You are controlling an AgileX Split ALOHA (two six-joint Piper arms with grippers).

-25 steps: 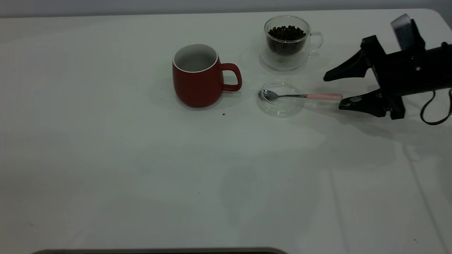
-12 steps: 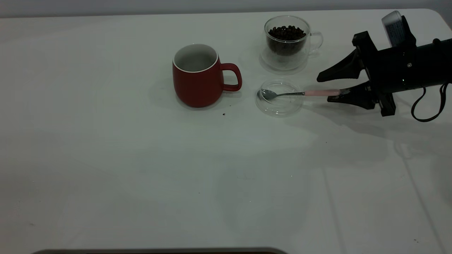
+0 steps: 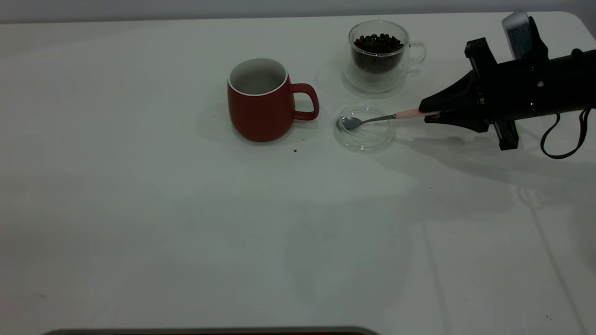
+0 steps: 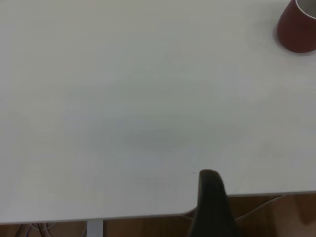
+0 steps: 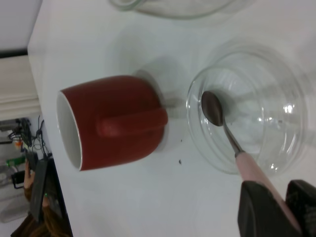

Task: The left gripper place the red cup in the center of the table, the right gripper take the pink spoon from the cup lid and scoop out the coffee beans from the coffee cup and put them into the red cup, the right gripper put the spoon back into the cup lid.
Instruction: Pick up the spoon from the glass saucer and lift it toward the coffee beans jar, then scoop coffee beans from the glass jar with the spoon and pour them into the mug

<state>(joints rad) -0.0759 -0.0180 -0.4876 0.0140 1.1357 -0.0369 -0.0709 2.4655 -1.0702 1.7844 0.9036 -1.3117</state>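
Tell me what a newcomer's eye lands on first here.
The red cup stands out, upright near the table's middle, handle toward the clear cup lid. At the right, the black right pincer is shut on the pink spoon, handle end raised and bowl still in the lid. Behind it stands the glass coffee cup, full of dark coffee beans.

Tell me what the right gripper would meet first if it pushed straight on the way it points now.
The right gripper, shut on the pink spoon, points toward the cup lid. That lid would likely come first, then the red cup beyond it, with the gripper low over the table.
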